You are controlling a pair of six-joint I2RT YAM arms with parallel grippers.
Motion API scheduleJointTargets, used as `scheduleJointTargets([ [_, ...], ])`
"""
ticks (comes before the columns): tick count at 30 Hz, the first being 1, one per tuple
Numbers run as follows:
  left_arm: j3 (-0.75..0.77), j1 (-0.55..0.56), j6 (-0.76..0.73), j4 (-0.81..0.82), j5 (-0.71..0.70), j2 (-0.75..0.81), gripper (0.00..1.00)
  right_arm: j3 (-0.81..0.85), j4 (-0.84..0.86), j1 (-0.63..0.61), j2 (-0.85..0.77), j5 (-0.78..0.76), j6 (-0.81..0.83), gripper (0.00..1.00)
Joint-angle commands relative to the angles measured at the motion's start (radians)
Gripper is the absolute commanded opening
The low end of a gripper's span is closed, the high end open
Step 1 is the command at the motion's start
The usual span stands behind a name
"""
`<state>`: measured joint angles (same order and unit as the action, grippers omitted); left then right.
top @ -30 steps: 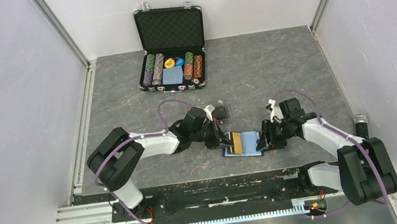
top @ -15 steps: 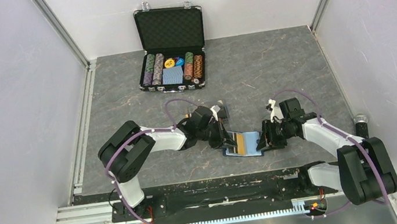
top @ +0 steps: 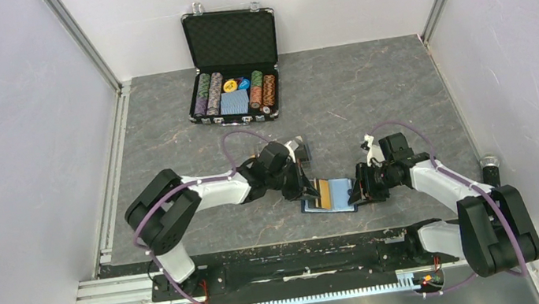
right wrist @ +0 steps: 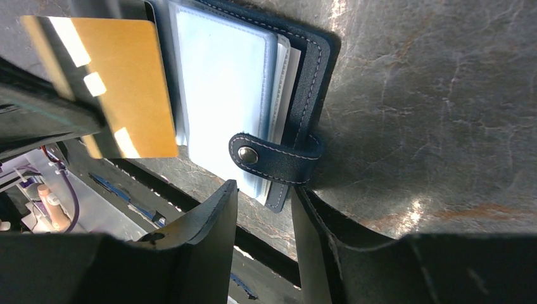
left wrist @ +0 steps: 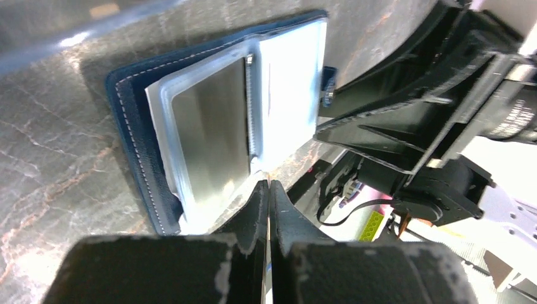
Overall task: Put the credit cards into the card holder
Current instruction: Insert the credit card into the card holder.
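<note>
Left claw (left wrist: 268,183), pinching a gold credit card (right wrist: 107,82), has reached the card holder (right wrist: 221,82), steadied by the half-open right claw (top: 357,190).

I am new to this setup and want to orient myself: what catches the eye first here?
A gold card, pinched in the left gripper, hangs over the open navy card holder at front centre. An open chip briefcase sits at the back.

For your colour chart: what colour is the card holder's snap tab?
Navy blue snap tab, clearest in right wrist view.
</note>
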<state>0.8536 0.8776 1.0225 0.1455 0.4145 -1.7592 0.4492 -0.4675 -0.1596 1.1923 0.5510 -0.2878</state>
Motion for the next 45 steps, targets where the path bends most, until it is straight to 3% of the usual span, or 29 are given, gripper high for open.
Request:
scheduleJointTargets([
  [1, 0.017, 0.009, -0.054, -0.009, -0.052, 0.099, 0.02, -0.017, 0.009, -0.006, 0.014, -0.023, 0.020, 0.40],
  [9, -0.008, 0.010, -0.027, 0.079, -0.026, 0.095, 0.02, -0.021, 0.010, -0.006, 0.010, -0.023, 0.021, 0.40],
  [45, 0.035, 0.020, 0.032, 0.141, 0.026, -0.108, 0.02, -0.047, 0.041, -0.006, 0.018, -0.009, 0.019, 0.37],
])
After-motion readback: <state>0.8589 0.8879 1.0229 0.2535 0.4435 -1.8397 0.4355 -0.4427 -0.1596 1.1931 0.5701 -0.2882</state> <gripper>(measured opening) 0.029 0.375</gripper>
